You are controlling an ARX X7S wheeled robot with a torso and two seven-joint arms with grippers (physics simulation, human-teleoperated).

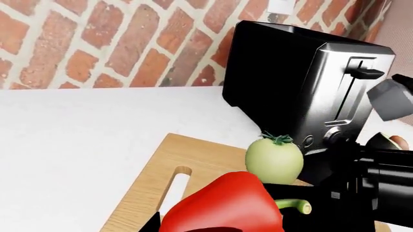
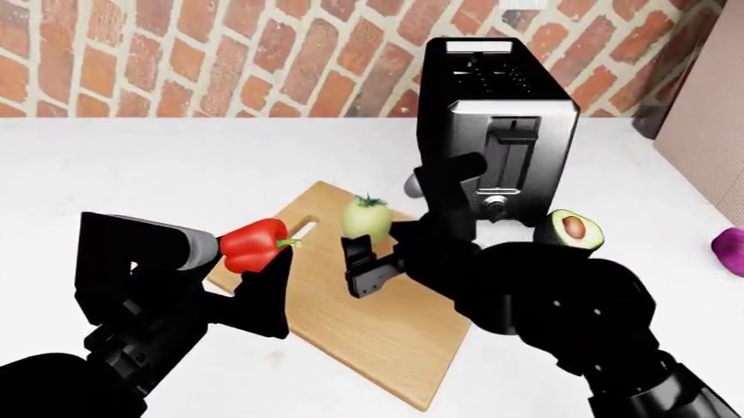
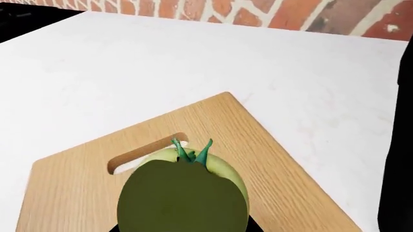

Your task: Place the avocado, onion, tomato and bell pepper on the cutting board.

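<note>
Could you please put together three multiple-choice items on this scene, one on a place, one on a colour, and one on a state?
1. Where is the tomato?
A. above the cutting board
B. inside the toaster
C. beside the onion

2. What colour is the bell pepper?
A. yellow
B. red
C. purple

3. What state is the left gripper in?
A. open and empty
B. out of view
C. shut on the bell pepper

Key: 1 A, the right gripper holds it above the wood; 2 B, its skin is glossy red; 3 C, the pepper sits held above the board's edge.

Red brick wall (image 2: 233, 61) behind white counter (image 2: 152, 165)
</note>
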